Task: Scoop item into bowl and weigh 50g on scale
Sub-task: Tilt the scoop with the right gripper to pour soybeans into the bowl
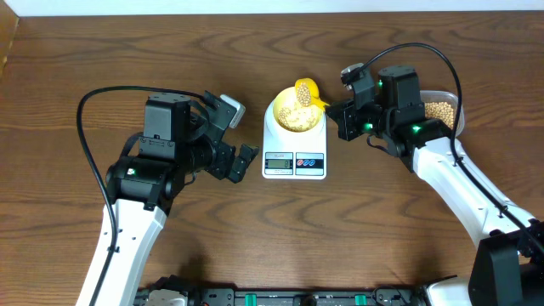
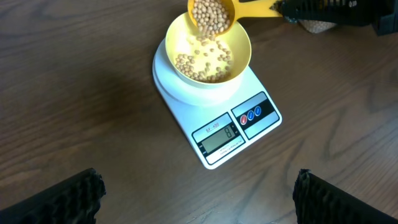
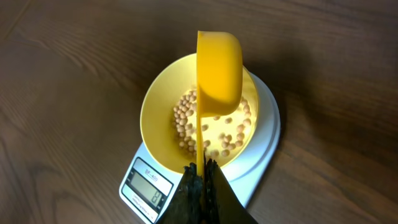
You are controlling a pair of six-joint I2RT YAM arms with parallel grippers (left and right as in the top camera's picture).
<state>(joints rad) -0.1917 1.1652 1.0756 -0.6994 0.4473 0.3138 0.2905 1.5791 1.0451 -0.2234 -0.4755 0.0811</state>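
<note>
Over the bowl (image 3: 157,118), right fingers (image 3: 217,200) clench the tilted scoop (image 3: 219,68); left fingers (image 2: 62,199) spread wide.

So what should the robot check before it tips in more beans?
1. The bowl sits on the scale: ok.
2. The right gripper is shut on the scoop handle: ok.
3. The scoop is tilted above the bowl, not beside it: ok.
4. The beans lie inside the bowl, none seen on the wood: ok.
5. The display shows the target weight: cannot tell, no target given.
6. The left gripper is open, apart from the scale: ok.
</note>
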